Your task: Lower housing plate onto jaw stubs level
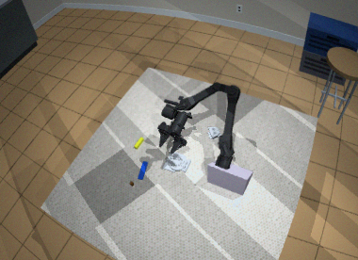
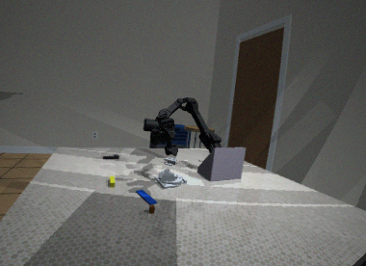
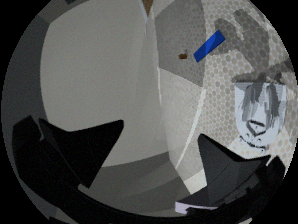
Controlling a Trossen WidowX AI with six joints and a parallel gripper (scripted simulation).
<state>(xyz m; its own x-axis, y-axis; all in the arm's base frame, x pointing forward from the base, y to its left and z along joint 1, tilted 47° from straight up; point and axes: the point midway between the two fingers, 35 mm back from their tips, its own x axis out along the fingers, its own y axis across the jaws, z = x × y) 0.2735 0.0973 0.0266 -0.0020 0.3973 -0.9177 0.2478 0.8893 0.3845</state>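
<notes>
Brown bit (image 1: 132,184) (image 2: 152,209) (image 3: 183,56) is far L in the top view, then the yellow bar (image 1: 138,143) (image 2: 112,181), then the blue bar (image 1: 142,170) (image 2: 146,198) (image 3: 210,46); leave all 3 alone. Next R, your end effector (image 1: 168,148) (image 2: 170,151) (image 3: 161,131) is released, fingers spread wide w/ nothing between, up above the counter (image 1: 235,235) (image 2: 270,231) (image 3: 172,100).

Just R of the tips, low down, you've got the pale assembly (image 1: 176,163) (image 2: 169,178) (image 3: 260,115), prob. the base w/ jaws. Further R sits the smaller pale piece (image 1: 213,132) (image 2: 169,161), well apart from it. That could be the housing plate, but you can't confirm: detail's too small, and the plate may already be on the assy. Can't tell if it's level, either. Far R is the lavender block (image 1: 230,178) (image 2: 228,164) (image 3: 190,206), by the arm's base.

Plate looks thin, so expect it light, stiff, maybe slick. If it still needs placing, take it by opp. side edges, near mid-length, w/ a gentle squeeze; keep fingertips off the underside so the stubs can enter. Lower it flat: a tilt could jam one stub or nudge a jaw off its pin. If it's seated, back off straight up.
</notes>
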